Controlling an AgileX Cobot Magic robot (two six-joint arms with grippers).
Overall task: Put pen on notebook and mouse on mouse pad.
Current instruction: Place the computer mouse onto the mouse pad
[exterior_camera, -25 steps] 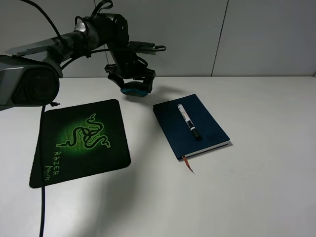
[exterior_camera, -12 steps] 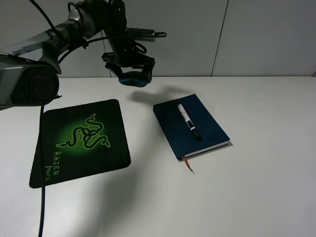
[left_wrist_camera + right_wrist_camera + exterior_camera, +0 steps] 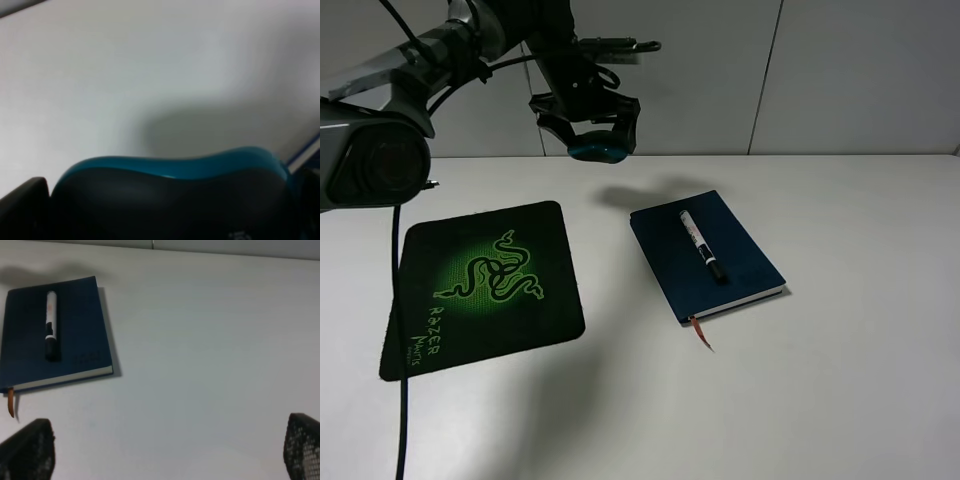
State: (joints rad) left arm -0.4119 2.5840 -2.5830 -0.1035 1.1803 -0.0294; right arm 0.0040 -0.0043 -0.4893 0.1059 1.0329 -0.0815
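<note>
My left gripper [image 3: 592, 140] is shut on the mouse [image 3: 597, 152] and holds it in the air above the back of the table, to the left of the notebook's far corner. The left wrist view shows the mouse [image 3: 170, 200] close up, dark grey on top with a teal side, between black fingers [image 3: 22, 210]. The black mouse pad [image 3: 490, 285] with its green logo lies at the left with nothing on it. The pen [image 3: 701, 243] lies on the navy notebook [image 3: 740, 265]. The right wrist view shows the pen [image 3: 50, 325] on the notebook [image 3: 30, 340], with my right gripper [image 3: 165, 460] open and apart from both.
A black cable [image 3: 402, 400] runs down along the pad's left edge to the front of the table. The orange ribbon bookmark [image 3: 701, 333] sticks out of the notebook's near edge. A grey wall closes the back of the table.
The left gripper has lifted the mouse higher off the table. The pen, notebook and mouse pad have stayed put.
</note>
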